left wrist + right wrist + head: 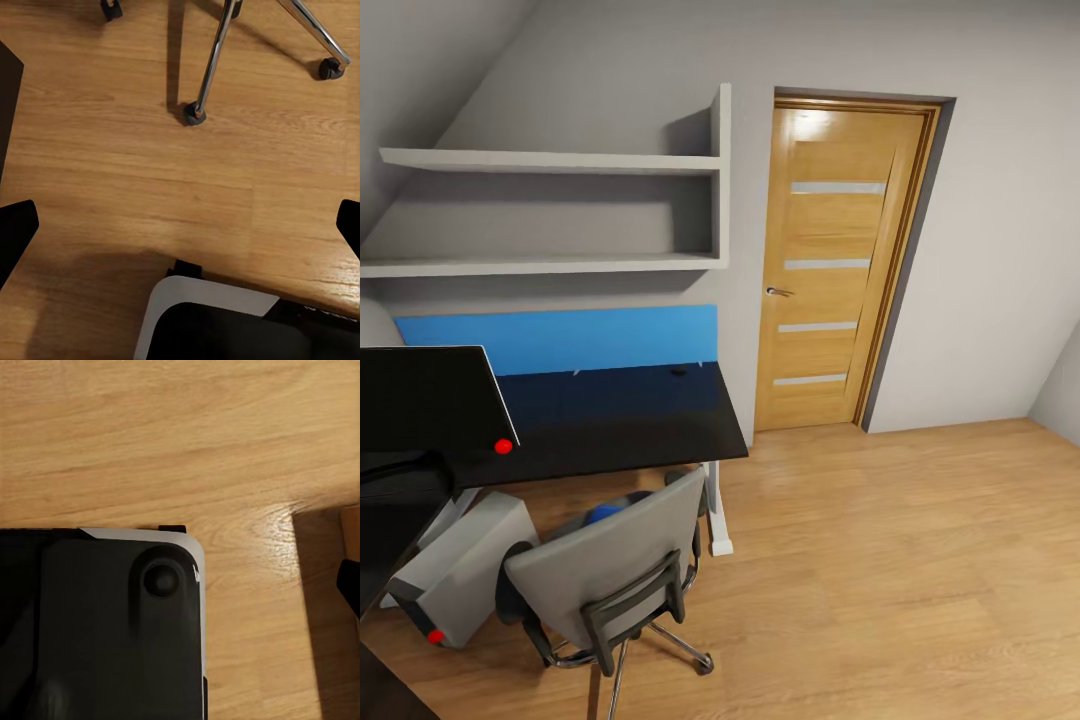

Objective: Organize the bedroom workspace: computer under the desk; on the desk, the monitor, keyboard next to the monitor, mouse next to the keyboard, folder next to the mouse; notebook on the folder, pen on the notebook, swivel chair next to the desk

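The desk [620,420], black-topped with a blue back panel, stands against the wall. The monitor [425,400] is on its left part, and a small dark mouse [679,371] lies near the back panel. On the floor beneath the desk leans the computer [460,570], tilted. The grey swivel chair [610,570] stands at the desk's front with the blue folder [603,514] just showing on its seat. My left gripper [180,229] hangs open over the floor near the chair's chrome legs [214,60]. My right gripper [180,589] is open above my base, one fingertip [349,585] showing.
A wooden door [840,260] is shut to the right of the desk. Two white wall shelves [560,210] hang above it. Wood floor [910,570] spreads wide to the right. My own base [225,322] sits just below both grippers.
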